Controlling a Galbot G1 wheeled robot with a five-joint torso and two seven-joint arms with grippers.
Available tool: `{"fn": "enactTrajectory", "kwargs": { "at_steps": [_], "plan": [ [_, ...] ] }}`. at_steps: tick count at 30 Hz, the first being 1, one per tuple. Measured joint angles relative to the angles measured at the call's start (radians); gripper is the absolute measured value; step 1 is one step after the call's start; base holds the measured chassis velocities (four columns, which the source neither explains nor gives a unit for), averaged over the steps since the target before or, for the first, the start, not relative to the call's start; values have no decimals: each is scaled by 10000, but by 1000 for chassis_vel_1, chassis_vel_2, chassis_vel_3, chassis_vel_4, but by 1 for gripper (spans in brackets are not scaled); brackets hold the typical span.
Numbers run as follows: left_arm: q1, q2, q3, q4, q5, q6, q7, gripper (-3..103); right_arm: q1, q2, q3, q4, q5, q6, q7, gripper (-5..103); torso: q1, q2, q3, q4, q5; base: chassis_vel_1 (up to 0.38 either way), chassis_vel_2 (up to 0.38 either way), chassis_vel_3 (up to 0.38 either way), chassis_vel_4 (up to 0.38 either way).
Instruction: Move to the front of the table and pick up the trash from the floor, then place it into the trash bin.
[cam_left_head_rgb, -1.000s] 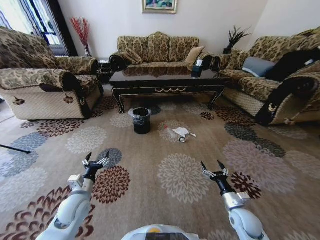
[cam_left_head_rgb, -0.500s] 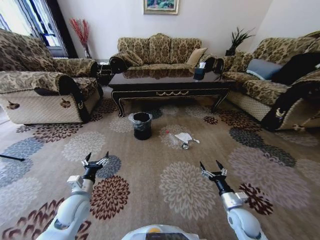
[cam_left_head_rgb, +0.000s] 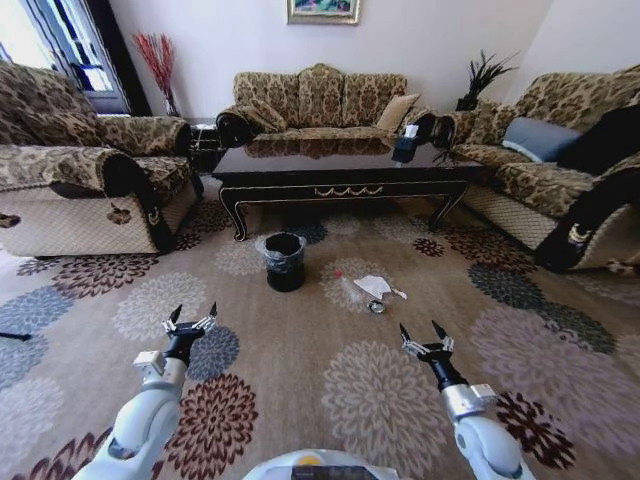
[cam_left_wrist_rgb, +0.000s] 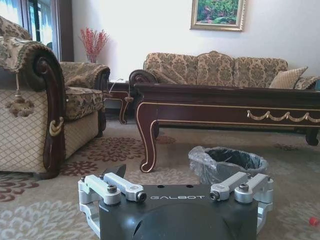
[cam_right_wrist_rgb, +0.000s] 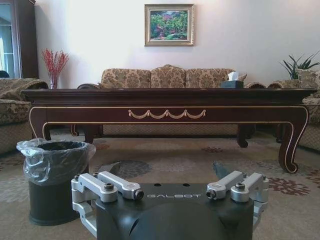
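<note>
A living room with a flowered carpet (cam_left_head_rgb: 300, 390) and sofas around the dark coffee table (cam_left_head_rgb: 340, 165) at upper centre. The trash (cam_left_head_rgb: 374, 288) lies on the carpet at centre, right of the black trash bin (cam_left_head_rgb: 285, 260). Left gripper (cam_left_head_rgb: 190, 318) and right gripper (cam_left_head_rgb: 420, 332) hang low, jaws apart, empty. Nothing is picked up yet.

The room is overlooked from the head, while the table (cam_right_wrist_rgb: 165, 107) and trash bin (cam_left_wrist_rgb: 227, 165) are seen level from both low, seemingly floor-near wrist cameras.
</note>
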Motion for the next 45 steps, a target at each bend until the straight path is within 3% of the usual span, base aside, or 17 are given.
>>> {"fn": "enactTrajectory", "kwargs": {
  "at_steps": [31, 45],
  "plan": [
    [-9, 39, -12, -52, -55, 126, 16, 100, -47, 58, -109, 32, -154, -5, -5, 100, 1, 3, 3, -1, 0, -151, 154, 146, -149],
    [-759, 207, 809, 94, -143, 565, -501, 100, 12, 76, -220, -95, -221, 50, -1, 100, 0, 3, 2, 1, 0, -148, 155, 146, -152]
  ]
}}
